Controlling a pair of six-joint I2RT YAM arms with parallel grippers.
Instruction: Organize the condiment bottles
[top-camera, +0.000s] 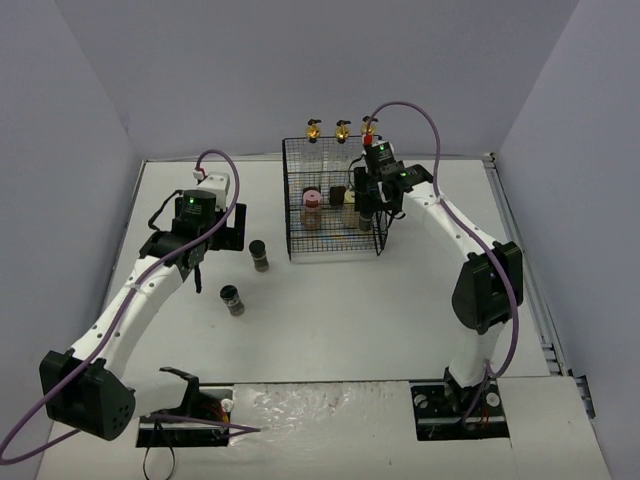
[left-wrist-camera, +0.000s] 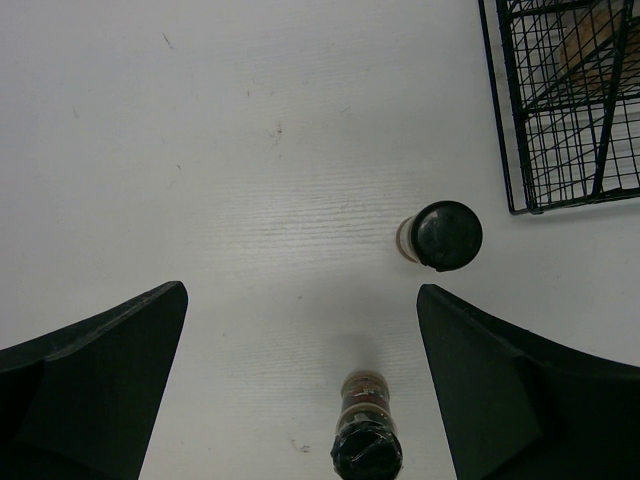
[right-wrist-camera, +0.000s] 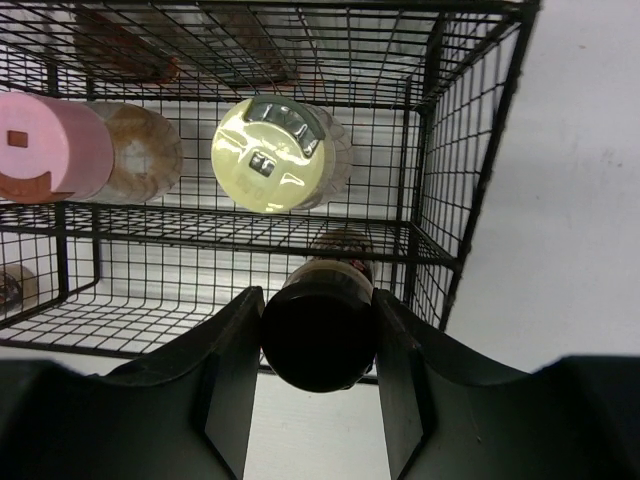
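Your right jaws are closed tight on a small dark jar with a black cap (right-wrist-camera: 318, 345), one finger (right-wrist-camera: 225, 385) pressed to each side of the cap. That jar hangs upright at the near right corner of the black wire rack (top-camera: 300, 250). Its body shows through the wires, but you cannot tell whether its base has reached the rack floor.

The rack stands at the middle of the bench's (top-camera: 400, 310) far edge. Along the back of the rack are three tall clear bottles with gold spouts (top-camera: 343, 128), in a row. In front of them sit the jar with the pink cap (right-wrist-camera: 45, 150) on the left and the jar with the cream-yellow cap (right-wrist-camera: 275, 155) to its right, both upright. The cream-yellow one sits just behind the jar you are holding. One more dark jar (top-camera: 337, 195) sits between these two and a little further back.

Your left jaws are spread as wide as they go and hold nothing. They hover over the bare bench towards its left edge, well clear of the rack. Two small black-capped jars stand loose on the bench on the near side of them. One jar (left-wrist-camera: 440, 235) stands near the rack's near left corner. The other jar (left-wrist-camera: 366, 440) is closer to the near edge of the bench. The two are apart from each other, and neither touches the rack or your fingers.
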